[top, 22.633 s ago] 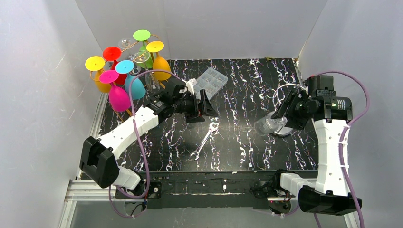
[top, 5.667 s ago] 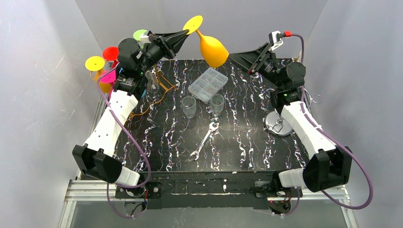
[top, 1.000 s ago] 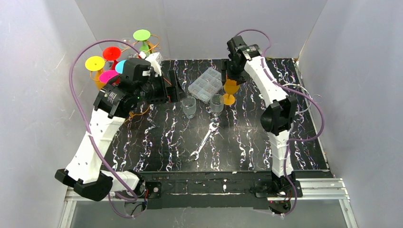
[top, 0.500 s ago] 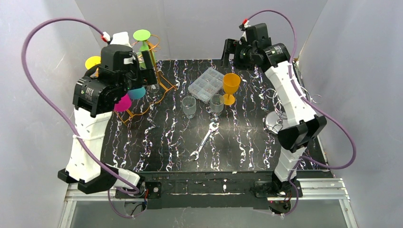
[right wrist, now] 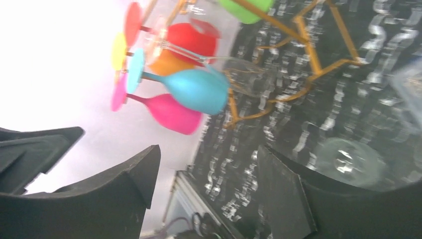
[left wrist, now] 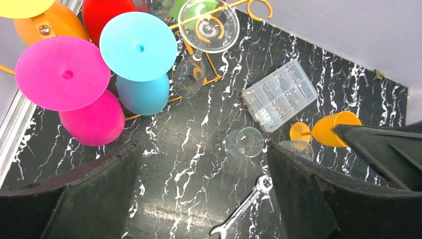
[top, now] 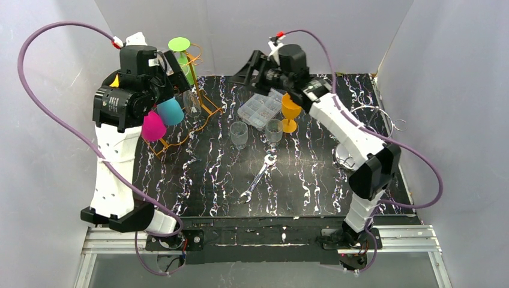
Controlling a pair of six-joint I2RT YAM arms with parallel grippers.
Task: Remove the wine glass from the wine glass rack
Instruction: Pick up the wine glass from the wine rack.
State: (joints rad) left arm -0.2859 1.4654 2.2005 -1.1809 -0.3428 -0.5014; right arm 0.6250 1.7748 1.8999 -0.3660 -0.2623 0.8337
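Orange wine glass [top: 291,109] is set upright on the bench [top: 300,174], well apart at 3 o'clock of the rack [top: 204,103]. The left hand [left wrist: 204,169] is spread wide, empty, by the rack; the right hand [right wrist: 206,164] likewise, at the glass's 11 o'clock.

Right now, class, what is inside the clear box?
Inside the box, small silvery parts sit in compartments, too small to identify. From above, the right arm hides its far corner.

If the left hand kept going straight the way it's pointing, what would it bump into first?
Probably the glasses on the rack, as the left hand points more level than down, towards them. Depth is hard to judge, so that's a guess.
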